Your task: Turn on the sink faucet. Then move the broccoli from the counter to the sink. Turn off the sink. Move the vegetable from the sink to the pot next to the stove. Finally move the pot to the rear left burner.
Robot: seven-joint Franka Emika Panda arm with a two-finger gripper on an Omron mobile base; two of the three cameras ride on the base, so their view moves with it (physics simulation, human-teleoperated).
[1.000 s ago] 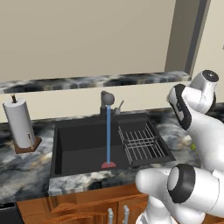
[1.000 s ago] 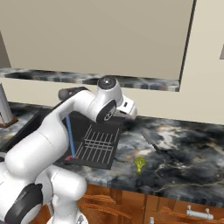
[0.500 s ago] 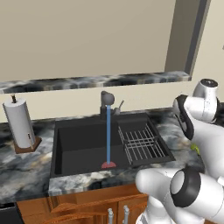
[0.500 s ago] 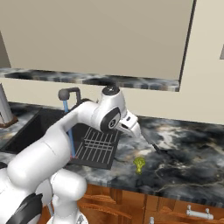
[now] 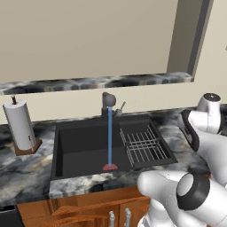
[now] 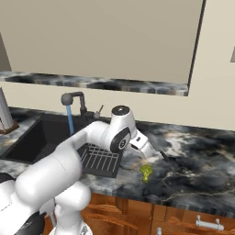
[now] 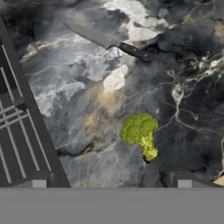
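On tabletop right of sink (image 6: 27, 137): broccoli (image 7: 141, 133) lying free, near front edge. Faucet (image 5: 108, 104) running. Jaws (image 7: 111, 183) spread wide, empty, hovering over stone, apart from broccoli. Broccoli just ahead, slightly right of jaw centre; floret toward knife (image 7: 109, 41), stalk pointing back toward right finger. Next likely: shift right, descend.
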